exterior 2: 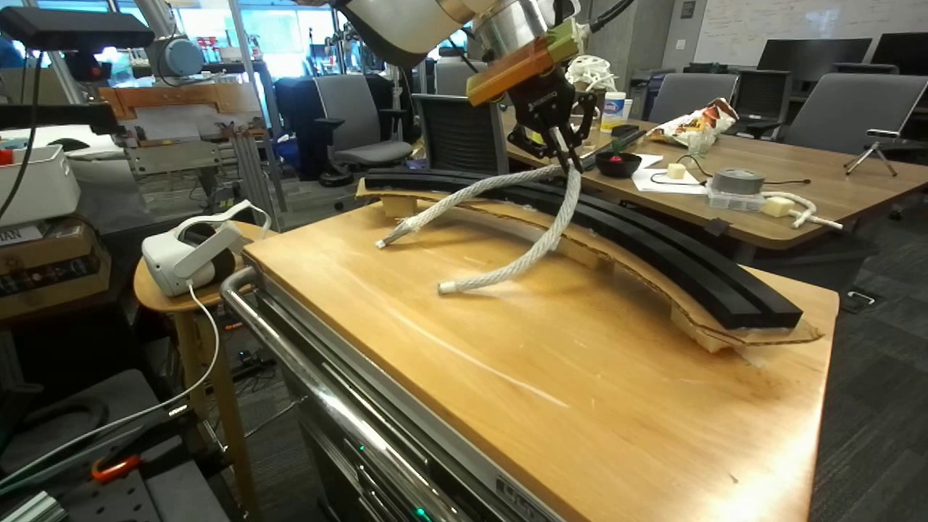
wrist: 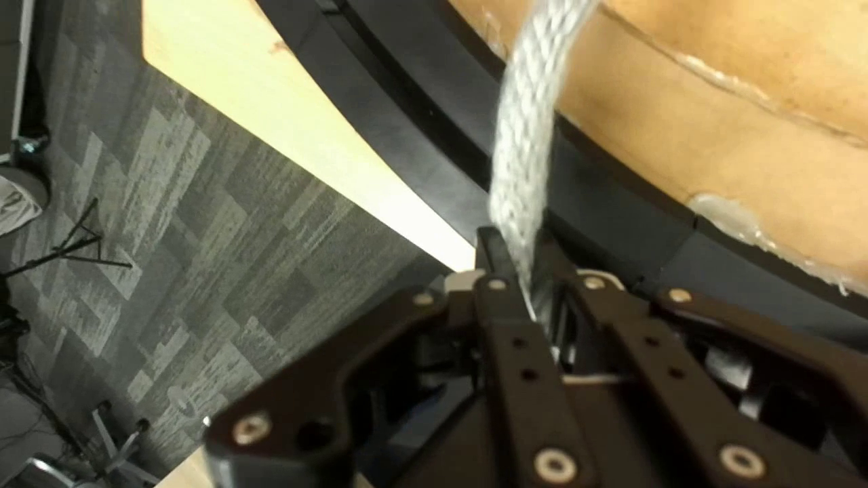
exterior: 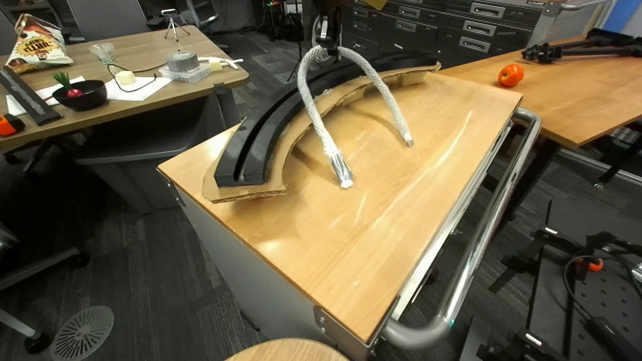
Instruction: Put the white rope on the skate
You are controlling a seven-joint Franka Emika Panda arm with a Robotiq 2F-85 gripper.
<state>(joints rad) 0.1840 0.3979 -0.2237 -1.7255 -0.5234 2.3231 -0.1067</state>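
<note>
My gripper [exterior 2: 569,161] is closed around the middle of the white rope [exterior 2: 535,255], which droops from the fingertips in an arch. Its two halves fall on the inner side of the curve, the ends at or just above the tabletop; I cannot tell which. The skate [exterior: 258,163], a black grooved arc, lies behind the hanging rope in an exterior view. Seen from the wrist, the rope [wrist: 525,135] runs up from between the fingertips and crosses in front of the black skate [wrist: 380,122]. The grip point hangs above the skate; the finger pads hide the pinched part.
Cardboard [exterior: 251,193] props the arc up on the wooden cart top [exterior: 391,200]. A chrome handle [exterior: 461,278] runs along one cart side. An adjoining table [exterior: 582,100] carries a red tomato [exterior: 510,75]. A stool with a headset [exterior 2: 174,261] stands close by.
</note>
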